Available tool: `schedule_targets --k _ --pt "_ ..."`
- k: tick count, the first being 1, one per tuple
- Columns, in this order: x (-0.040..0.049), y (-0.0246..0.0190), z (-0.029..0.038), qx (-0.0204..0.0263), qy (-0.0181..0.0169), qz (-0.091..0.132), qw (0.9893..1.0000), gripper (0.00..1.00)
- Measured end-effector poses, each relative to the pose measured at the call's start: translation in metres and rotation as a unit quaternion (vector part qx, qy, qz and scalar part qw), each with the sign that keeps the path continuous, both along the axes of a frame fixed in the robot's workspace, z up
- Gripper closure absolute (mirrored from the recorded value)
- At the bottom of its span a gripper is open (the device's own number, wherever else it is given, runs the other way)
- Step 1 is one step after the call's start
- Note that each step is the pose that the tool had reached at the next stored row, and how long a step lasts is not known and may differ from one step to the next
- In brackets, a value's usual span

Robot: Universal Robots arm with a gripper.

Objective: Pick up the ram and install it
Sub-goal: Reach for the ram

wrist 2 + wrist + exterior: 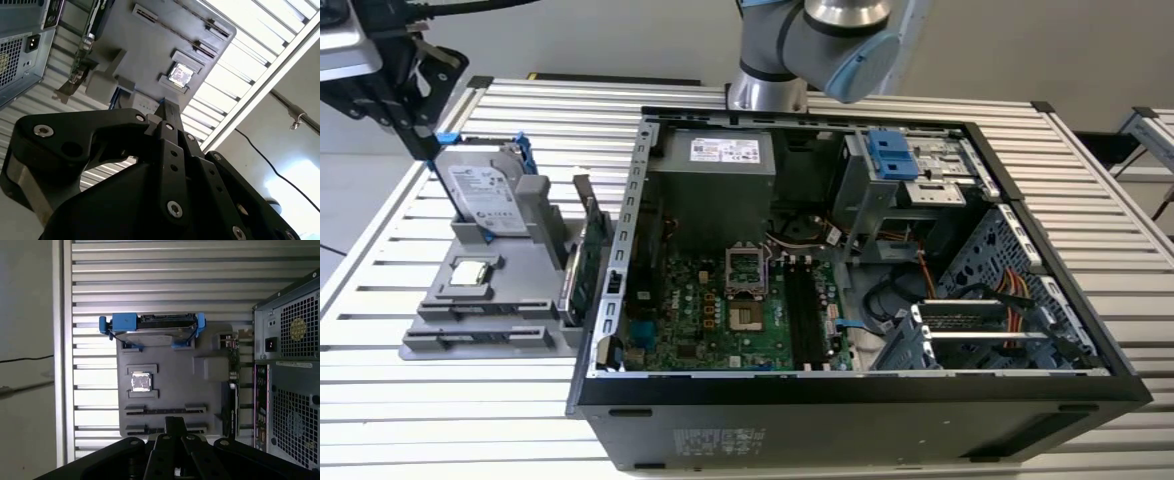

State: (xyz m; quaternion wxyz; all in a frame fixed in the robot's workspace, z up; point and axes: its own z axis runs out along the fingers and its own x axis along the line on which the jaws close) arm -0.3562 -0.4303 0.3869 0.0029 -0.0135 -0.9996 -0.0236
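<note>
The black gripper (420,140) hangs over the far corner of the grey plastic holder (480,335), above the silver hard drive in its blue frame (487,195). In the first wrist view its jaws are drawn together with nothing between them. The holder lies on the slatted aluminium tabletop (1094,180) near the edge at the exterior view's left, with a strip of bare slats between holder and edge. Its other side sits just beside the wall of the open black computer case (854,410).

The ram (580,275) appears to be the thin sticks in the holder's two long narrow slots, well apart from the gripper.

The holder carries one hard drive, standing upright, one small square silver processor chip (474,272) lying flat, and two long narrow slots (165,410). One green motherboard (707,310) lies in the case. One grey arm (834,40) rises behind the case.
</note>
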Motion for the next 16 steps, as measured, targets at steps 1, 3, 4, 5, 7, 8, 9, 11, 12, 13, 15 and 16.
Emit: schedule_targets --k 1,3,4,5,7,8,9,11,12,13,15,16 --pt "0.0000 -0.0005 -0.0002 0.0000 0.0001 0.000 1.0000 1.00" --pt "0.0000 -0.0015 -0.0006 0.0000 0.0004 0.000 1.0000 1.00" --pt "0.0000 -0.0020 -0.0008 0.0000 0.0005 0.000 1.0000 1.00" --pt "0.0000 -0.0024 -0.0009 0.0000 0.0006 0.000 1.0000 1.00" --pt "0.0000 -0.0033 -0.0013 0.0000 0.0007 0.000 1.0000 1.00" --pt "0.0000 -0.0038 -0.0014 0.0000 0.0008 0.000 1.0000 1.00" --pt "0.0000 -0.0044 -0.0016 0.0000 0.0008 0.001 1.0000 1.00" --pt "0.0000 -0.0053 -0.0019 0.0000 0.0007 0.002 1.0000 1.00" --pt "0.0000 -0.0057 -0.0020 0.0000 0.0007 0.003 1.0000 1.00" --pt "0.0000 -0.0060 -0.0022 0.0000 0.0007 0.005 1.0000 1.00" --pt "0.0000 -0.0067 -0.0024 0.0000 0.0008 0.009 1.0000 1.00" --pt "0.0000 -0.0070 -0.0026 0.0000 0.0008 0.011 0.9999 1.00"
